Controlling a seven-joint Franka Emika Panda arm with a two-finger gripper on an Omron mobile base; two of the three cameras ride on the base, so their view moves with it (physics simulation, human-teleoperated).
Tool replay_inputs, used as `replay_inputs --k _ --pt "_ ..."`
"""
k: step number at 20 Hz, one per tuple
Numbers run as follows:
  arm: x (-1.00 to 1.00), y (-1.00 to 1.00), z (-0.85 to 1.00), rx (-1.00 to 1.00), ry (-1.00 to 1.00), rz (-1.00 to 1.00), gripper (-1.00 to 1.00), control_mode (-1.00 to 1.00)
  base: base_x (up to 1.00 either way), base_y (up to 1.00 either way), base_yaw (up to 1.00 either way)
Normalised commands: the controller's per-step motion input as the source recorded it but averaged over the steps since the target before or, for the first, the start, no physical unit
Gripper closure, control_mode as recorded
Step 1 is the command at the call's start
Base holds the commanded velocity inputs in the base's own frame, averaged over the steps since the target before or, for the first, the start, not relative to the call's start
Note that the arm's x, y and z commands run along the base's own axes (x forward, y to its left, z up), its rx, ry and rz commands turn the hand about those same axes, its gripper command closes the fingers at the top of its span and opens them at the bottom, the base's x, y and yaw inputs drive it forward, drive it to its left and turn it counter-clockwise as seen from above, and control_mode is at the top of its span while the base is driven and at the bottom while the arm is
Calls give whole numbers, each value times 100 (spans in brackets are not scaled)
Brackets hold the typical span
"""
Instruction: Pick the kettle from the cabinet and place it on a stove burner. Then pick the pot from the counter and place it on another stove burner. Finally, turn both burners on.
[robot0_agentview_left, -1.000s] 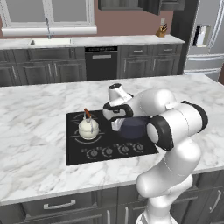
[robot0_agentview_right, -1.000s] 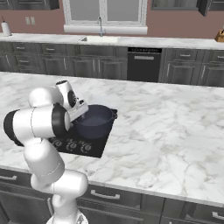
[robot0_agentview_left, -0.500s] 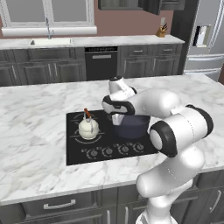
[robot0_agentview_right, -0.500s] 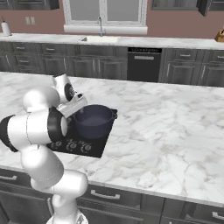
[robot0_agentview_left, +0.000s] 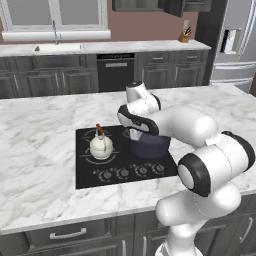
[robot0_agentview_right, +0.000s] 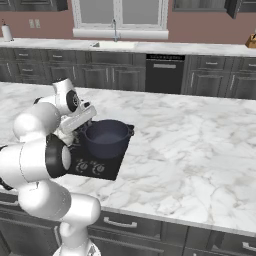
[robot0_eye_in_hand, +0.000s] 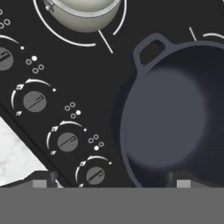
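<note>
Fingers (robot0_eye_in_hand: 111, 178) spread wide above the cooktop, holding nothing | knobs (robot0_eye_in_hand: 68, 141) just beside, unturned | pot (robot0_eye_in_hand: 175, 118) on right burner | kettle (robot0_agentview_left: 101, 147) on left burner | risk: descending fingers clip the pot rim, shifting it.

kettle (robot0_agentview_left: 101, 147) on left burner | pot (robot0_agentview_left: 148, 145) beside it, under arm

Arm: white, dark joints, rising from the base, elbow bent high, forearm reaching forward and down. Wrist: folded over, hand pointing downward. Claw (robot0_agentview_left: 134, 134): hanging low, two dark fingertips (robot0_eye_in_hand: 52, 176) set wide apart, nothing between them.
</note>
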Motion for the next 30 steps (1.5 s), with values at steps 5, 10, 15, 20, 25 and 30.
replay_inputs --k 5,10,15,20,25,30 --pt "-45 -1 27 0 -8 -2 -100 -100 0 0 0" --pt "-51 -8 22 0 -6 -5 -100 -100 0 0 0" --pt "-41 -25 20 3 -2 -4 -100 -100 0 0 0" --pt "-32 -35 14 9 0 -4 -100 -100 0 0 0" --pt "-12 -19 -1 13 3 -9 -100 -100 0 0 0" --pt "-12 -14 -3 13 1 -12 -100 -100 0 0 0"
